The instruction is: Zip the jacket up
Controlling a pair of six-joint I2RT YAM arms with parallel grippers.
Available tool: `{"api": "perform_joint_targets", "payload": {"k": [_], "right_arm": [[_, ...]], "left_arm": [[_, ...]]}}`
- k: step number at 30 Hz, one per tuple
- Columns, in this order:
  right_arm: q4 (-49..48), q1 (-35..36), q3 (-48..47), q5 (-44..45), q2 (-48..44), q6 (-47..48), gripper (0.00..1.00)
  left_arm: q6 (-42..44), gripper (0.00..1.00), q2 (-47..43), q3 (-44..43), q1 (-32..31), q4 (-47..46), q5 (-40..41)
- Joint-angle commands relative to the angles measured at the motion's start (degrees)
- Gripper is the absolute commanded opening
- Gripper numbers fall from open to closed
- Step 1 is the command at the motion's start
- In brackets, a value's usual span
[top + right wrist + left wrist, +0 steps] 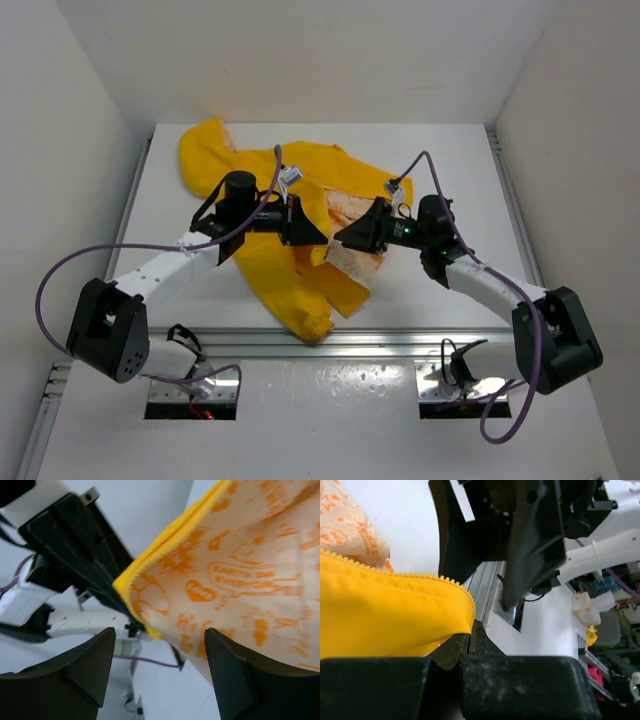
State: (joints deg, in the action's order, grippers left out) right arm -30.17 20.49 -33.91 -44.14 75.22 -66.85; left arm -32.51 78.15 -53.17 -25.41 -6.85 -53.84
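While left gripper (470, 637) clamps jacket (290, 285) edge, right gripper (159, 642) spread, seemingly unladen.

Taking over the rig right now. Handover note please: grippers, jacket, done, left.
Left gripper: shut on the jacket, pinching a yellow front edge right by the zipper teeth.
Right gripper: open, holding nothing. A front edge showing the printed lining hangs just ahead of its jaws.
Jacket: lying open on the table between the arms, lining exposed in the middle.
Done: one edge gripped.
Left: probably grip the other edge with the right, join the zipper ends and pull it up. No slider is visible in any view.
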Motion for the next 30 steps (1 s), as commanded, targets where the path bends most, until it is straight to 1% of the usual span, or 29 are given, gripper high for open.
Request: {"api": "perform_joint_targets", "payload": {"k": [1,5,9,10,13,14,15,16,19,21,24,27,30], "right_arm": [[-9.7,3.1,-4.3,-4.9,-0.2,-7.5,0.73],[-9.8,5.4,-3.7,-5.1,-0.1,-9.2,0.76],[-8.9,7.0,-4.8,-5.3,0.4,-8.3,0.76],[-8.1,7.0,-5.0,-5.1,0.9,-7.9,0.76],[-7.8,6.8,-4.9,-3.8,1.6,-7.5,0.72],[-7.3,6.5,-4.7,-2.5,2.2,-7.4,0.72],[-7.1,6.1,-4.5,-2.0,2.4,-8.1,0.69],[-8.0,5.6,-4.5,-1.0,2.6,-8.7,0.69],[-9.0,3.4,-4.6,0.4,4.2,-11.4,0.63],[-9.8,3.2,-5.2,1.0,4.9,-13.4,0.63],[-10.7,3.4,-6.1,1.2,5.6,-15.1,0.59],[-12.3,4.4,-6.4,1.6,6.2,-16.2,0.56],[-12.9,5.7,-7.7,1.1,6.4,-16.6,0.56]], "left_arm": [[5.9,0.00,-2.7,-0.3,0.3,-4.3,-4.7],[6.6,0.00,-3.2,-0.3,0.3,-4.3,-4.7],[6.0,0.00,-3.2,0.3,0.3,-4.8,-4.7],[5.1,0.00,-3.2,0.3,0.3,-6.8,-5.3],[5.1,0.00,-3.8,0.8,-0.3,-7.6,-5.8],[5.8,0.00,-3.8,0.8,-0.8,-7.6,-5.8],[6.9,0.00,-4.4,0.8,-0.8,-7.0,-5.8],[6.9,0.00,-4.4,0.8,-0.8,-6.9,-6.4],[7.6,0.00,-4.9,1.4,-1.3,-6.0,-6.9],[8.7,0.00,-5.6,1.9,-1.9,-6.0,-6.9],[9.3,0.00,-5.6,1.9,-1.9,-6.0,-6.9],[9.3,0.00,-5.1,1.9,-2.5,-6.0,-6.9],[9.3,0.00,-4.6,1.9,-3.1,-5.3,-6.9]]}}
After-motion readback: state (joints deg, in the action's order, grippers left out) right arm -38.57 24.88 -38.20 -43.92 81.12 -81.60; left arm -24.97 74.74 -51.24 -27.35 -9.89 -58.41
